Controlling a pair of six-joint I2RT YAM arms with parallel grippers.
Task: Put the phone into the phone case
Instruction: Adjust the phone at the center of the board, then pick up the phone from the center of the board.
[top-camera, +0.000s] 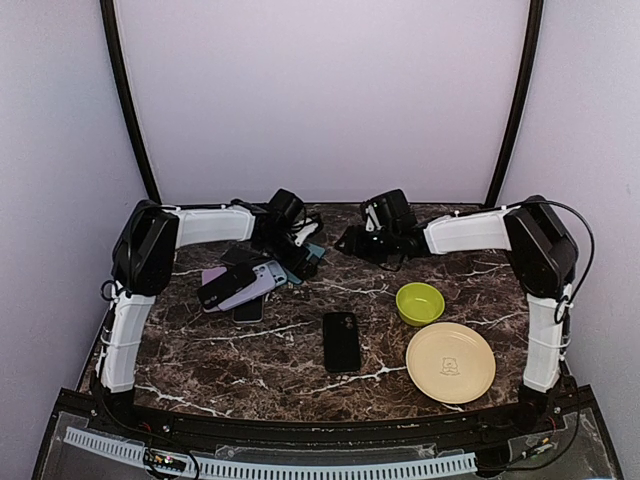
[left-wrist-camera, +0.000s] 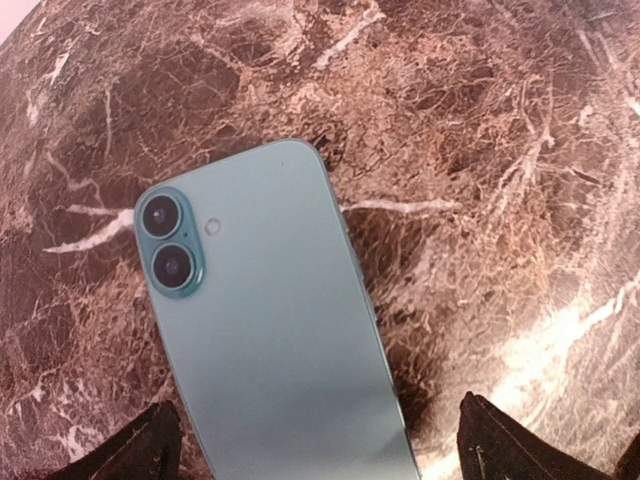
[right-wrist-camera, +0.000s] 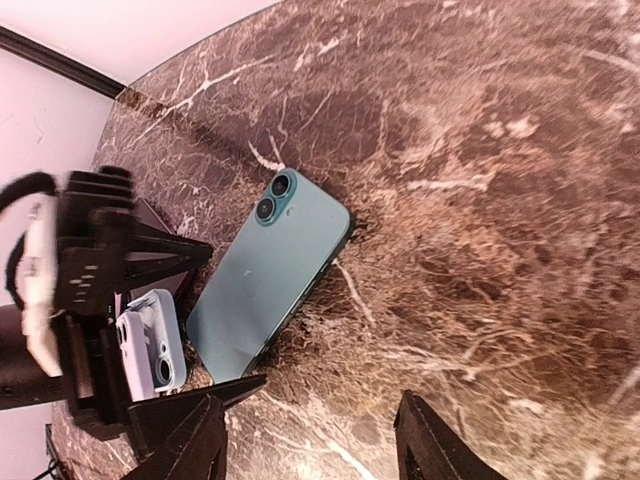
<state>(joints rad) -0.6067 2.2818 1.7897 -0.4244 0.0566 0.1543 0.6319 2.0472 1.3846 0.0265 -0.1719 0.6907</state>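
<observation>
Phone: a teal phone (left-wrist-camera: 270, 320) is lying flat and back up on the table, its camera end pointing far and slightly left. Its near end is running out of view.
Camera: 2 round lenses (left-wrist-camera: 168, 243) are sitting one behind the other in a raised teal pill at the phone's far left corner. A small flash dot (left-wrist-camera: 212, 226) is sitting just right of them.
Table: dark brown marble (left-wrist-camera: 480, 150) with white veins is filling the rest of the view, and glare is whitening it at the near right.
Left gripper: the left gripper (left-wrist-camera: 320, 440) is hanging over the phone's near end, jaws spread wide.
Fingertips: 2 black fingertips (left-wrist-camera: 145, 445) are showing at the near left and near right corners, each standing apart from the phone's long edges.
</observation>
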